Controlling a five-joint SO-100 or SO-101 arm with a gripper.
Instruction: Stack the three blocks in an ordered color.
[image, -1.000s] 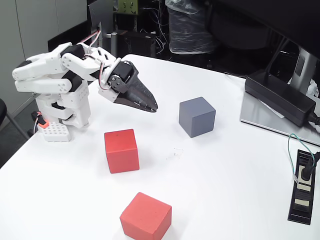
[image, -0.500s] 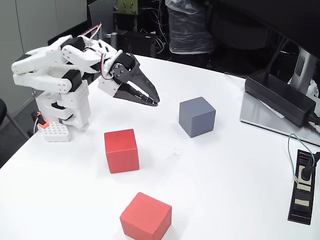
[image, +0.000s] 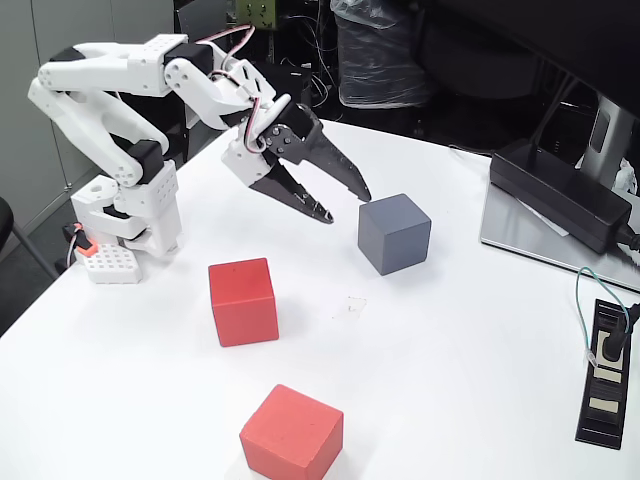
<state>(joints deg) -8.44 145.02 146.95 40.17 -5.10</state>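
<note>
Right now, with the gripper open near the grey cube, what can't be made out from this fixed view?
- Near red block: its bottom is cut off by the lower frame edge.
- Grey block and far red block: back and underside faces turn away from the camera.
- Gripper: open, but its height above the table cannot be judged from this one angle.
- Power strip: its markings are too small to read.

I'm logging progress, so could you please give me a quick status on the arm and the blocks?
Gripper open, empty, above the table left of the grey block. Two red blocks apart on the table, nothing stacked. Path to grey looks clear.
</note>
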